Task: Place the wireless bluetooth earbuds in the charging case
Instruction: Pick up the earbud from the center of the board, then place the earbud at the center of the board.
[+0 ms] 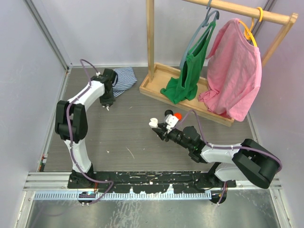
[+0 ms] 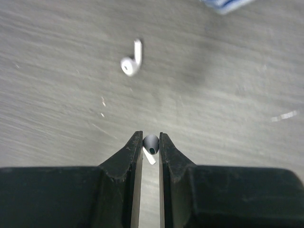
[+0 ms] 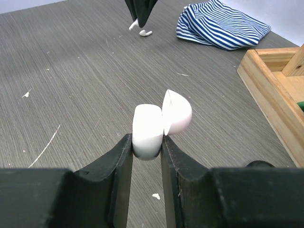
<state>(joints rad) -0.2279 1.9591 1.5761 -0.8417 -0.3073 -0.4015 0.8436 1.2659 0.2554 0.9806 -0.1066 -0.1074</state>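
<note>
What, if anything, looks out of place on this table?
A striped cloth lies crumpled on the table near the wooden rack, while the green top and pink shirt hang on it. One white earbud lies loose on the table, outside the charging case.

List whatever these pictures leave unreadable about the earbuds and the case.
The charging case sockets: right wrist view shows only the outer shell; top view too small.
The held earbud: left wrist view, pinched in the left gripper, sides covered.
The loose earbud: left wrist view, blurred; which ear unclear.
</note>
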